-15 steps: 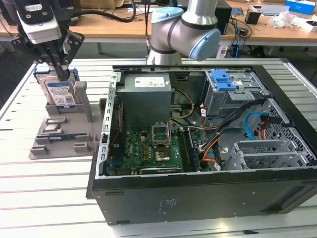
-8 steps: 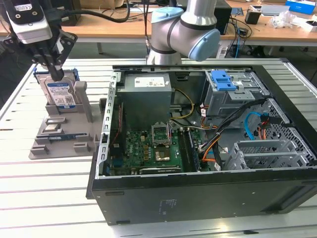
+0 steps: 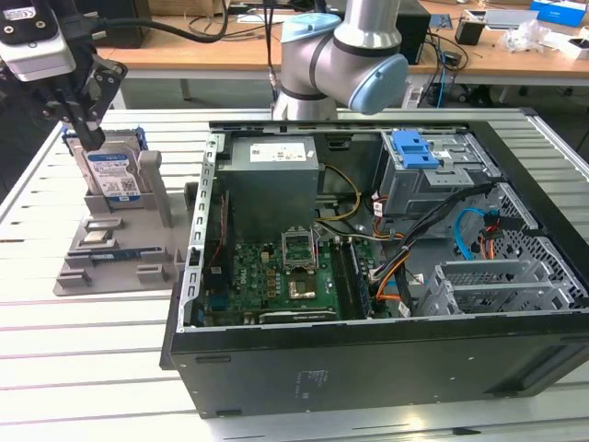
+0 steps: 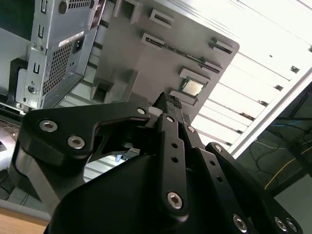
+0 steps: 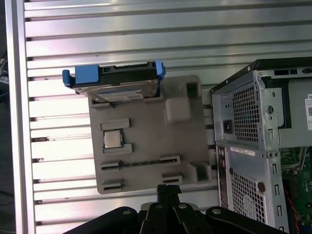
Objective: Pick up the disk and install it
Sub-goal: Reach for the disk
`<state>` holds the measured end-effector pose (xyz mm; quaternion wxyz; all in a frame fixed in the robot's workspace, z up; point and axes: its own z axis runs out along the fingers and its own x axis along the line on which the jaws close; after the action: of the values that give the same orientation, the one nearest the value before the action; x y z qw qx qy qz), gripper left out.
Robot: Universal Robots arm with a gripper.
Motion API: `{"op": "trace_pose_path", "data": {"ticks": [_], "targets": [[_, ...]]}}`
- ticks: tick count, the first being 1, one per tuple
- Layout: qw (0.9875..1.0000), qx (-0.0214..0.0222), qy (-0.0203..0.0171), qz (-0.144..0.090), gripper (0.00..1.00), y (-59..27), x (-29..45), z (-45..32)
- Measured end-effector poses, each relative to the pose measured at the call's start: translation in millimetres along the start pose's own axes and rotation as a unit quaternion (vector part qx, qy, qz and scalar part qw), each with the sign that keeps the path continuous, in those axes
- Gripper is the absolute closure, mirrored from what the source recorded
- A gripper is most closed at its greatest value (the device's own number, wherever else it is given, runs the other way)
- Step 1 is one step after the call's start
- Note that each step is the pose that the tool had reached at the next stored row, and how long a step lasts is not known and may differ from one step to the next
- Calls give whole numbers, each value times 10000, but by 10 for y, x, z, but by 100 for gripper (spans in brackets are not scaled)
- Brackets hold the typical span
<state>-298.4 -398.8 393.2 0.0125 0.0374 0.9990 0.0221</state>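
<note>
**Now hovering by the racked disk (image 3: 112,173) with an empty gripper (image 3: 89,138)**

Starting with the exterior view: finding the gripper up at the exterior view's left, closed on nothing, close by the upper corner of the disk. Finding the disk standing on edge in a slot at the back of a grey holder (image 3: 110,269), label towards the camera. Noting the holder on the slatted table (image 3: 92,368), just beside the open computer case (image 3: 368,359), with the arm (image 3: 340,55) rising behind. Spotting a blue latch piece (image 3: 414,147) on the drive cage inside the case, and a grey power-supply box (image 3: 273,175) nearer the holder.

Over to the first wrist view: looking past the black fingers (image 5: 163,195), pressed together with nothing between, across the holder to the disk at its far end, well apart from the tips. Picking out the blue carrier (image 5: 80,77) wrapping the disk's edge, and a square chip (image 5: 112,140) seated in the holder.

Switching to the second wrist view: seeing black linkage up close, the holder beyond, that chip again, and the case's vented rear off to one side
</note>
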Motion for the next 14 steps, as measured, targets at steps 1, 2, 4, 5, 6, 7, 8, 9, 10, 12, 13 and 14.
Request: {"op": "trace_pose_path", "data": {"ticks": [1,2,4,5,6,7,8,9,10,12,13,14], "targets": [[10000,0,0,0,89,-1,11,0],[10000,0,0,0,89,-3,35,0],[10000,0,0,0,89,-4,58,-1],[10000,0,0,0,89,-6,77,-1],[10000,0,0,0,89,-7,90,-1],[10000,0,0,0,89,-8,109,-2],[10000,0,0,-1,89,-9,122,-2],[10000,0,0,-1,89,-10,130,-3],[10000,0,0,0,89,-11,141,-3],[10000,0,0,-1,89,-13,167,-4],[10000,0,0,-1,89,-13,176,-4],[10000,0,0,0,89,-15,193,-4]]}}
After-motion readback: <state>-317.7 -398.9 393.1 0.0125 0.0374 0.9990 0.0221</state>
